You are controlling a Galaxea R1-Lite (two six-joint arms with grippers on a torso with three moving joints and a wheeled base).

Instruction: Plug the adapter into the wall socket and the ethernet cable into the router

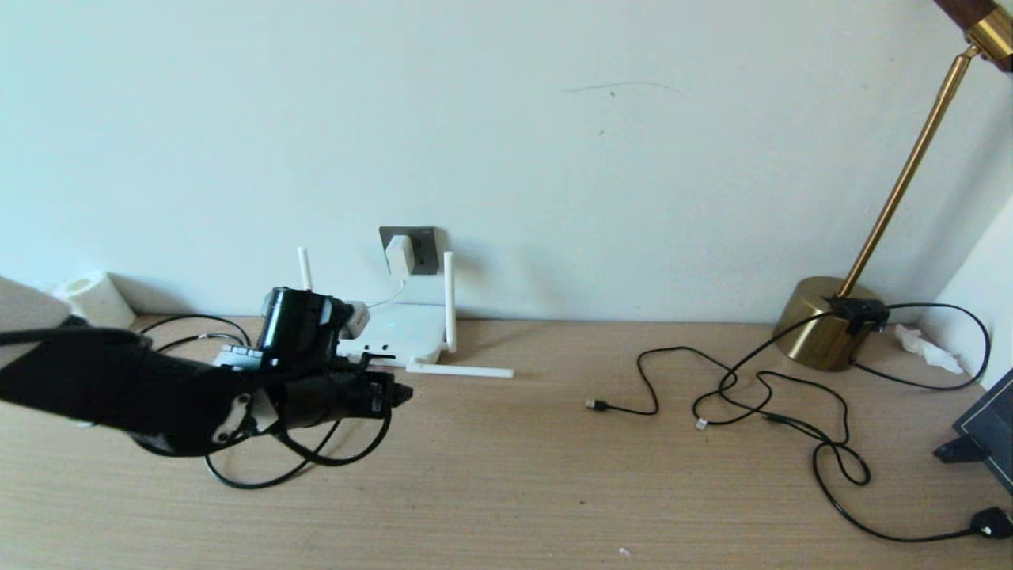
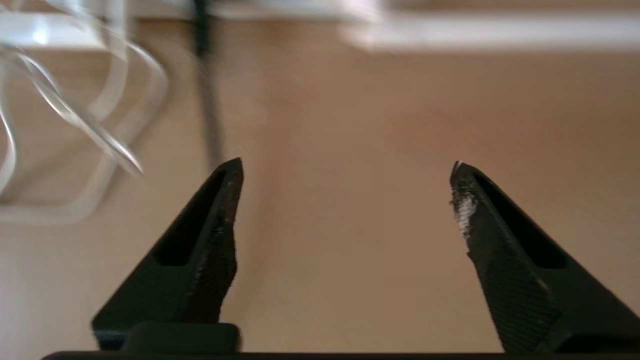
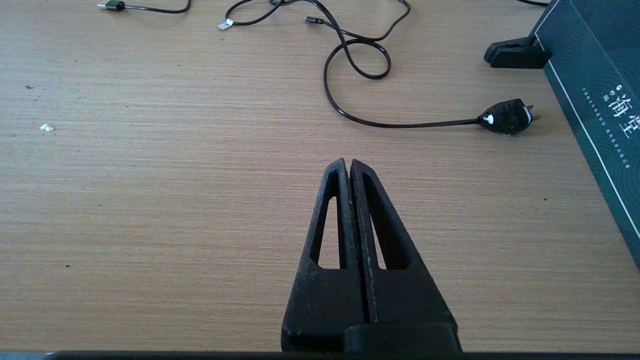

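Observation:
The white adapter [image 1: 400, 253] sits in the dark grey wall socket [image 1: 425, 239], and its thin white cord drops to the router [image 1: 407, 328]. Two router antennas stand upright and another [image 1: 460, 370] lies flat on the table. My left gripper [image 1: 402, 393] hovers just in front of the router, open and empty [image 2: 347, 165]. The black ethernet cable [image 1: 342, 462] loops on the table under that arm. In the left wrist view the cable [image 2: 207, 100] runs toward the router's edge; its connector is hidden. My right gripper [image 3: 348, 162] is shut and empty above bare table.
A brass lamp base [image 1: 827, 321] stands at the back right, with thin black cords [image 1: 752, 396] and a USB plug [image 1: 595, 404] spread before it. A black mains plug [image 3: 507, 116] and a dark box [image 3: 595, 75] lie at the right. A white roll [image 1: 91, 297] stands far left.

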